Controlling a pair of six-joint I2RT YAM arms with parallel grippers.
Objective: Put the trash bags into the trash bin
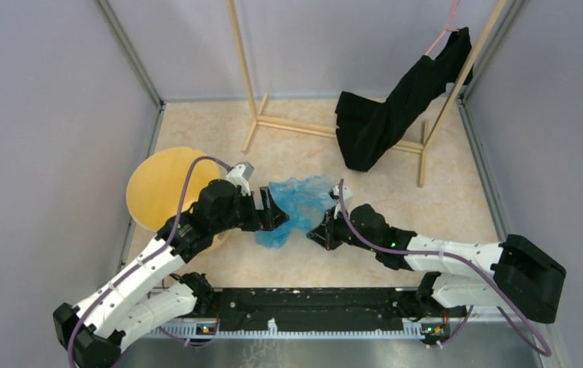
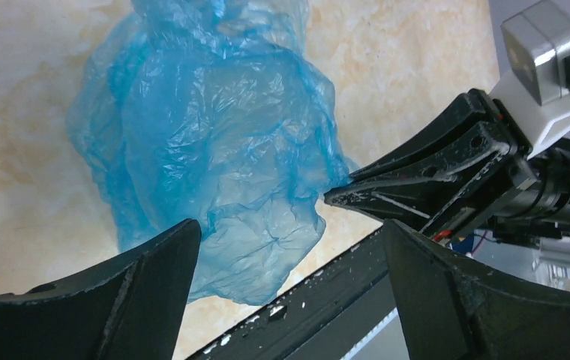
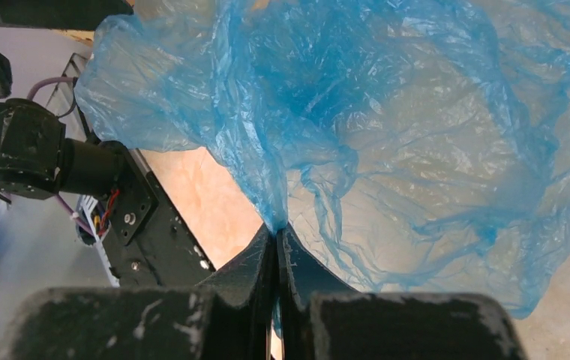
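The right gripper [image 3: 276, 229] is pinching, fully closed, a gathered fold of the trash bag [image 3: 387, 135], which is billowing just ahead of the wide-open, empty left gripper [image 2: 288, 232]; light, limp, slippery film, probably holding best at such gathers.

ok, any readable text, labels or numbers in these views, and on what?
None readable in any view.
The trash bin shows only its plain yellow inside from above; its side is not in view.
The trash bag and black garment show no print.
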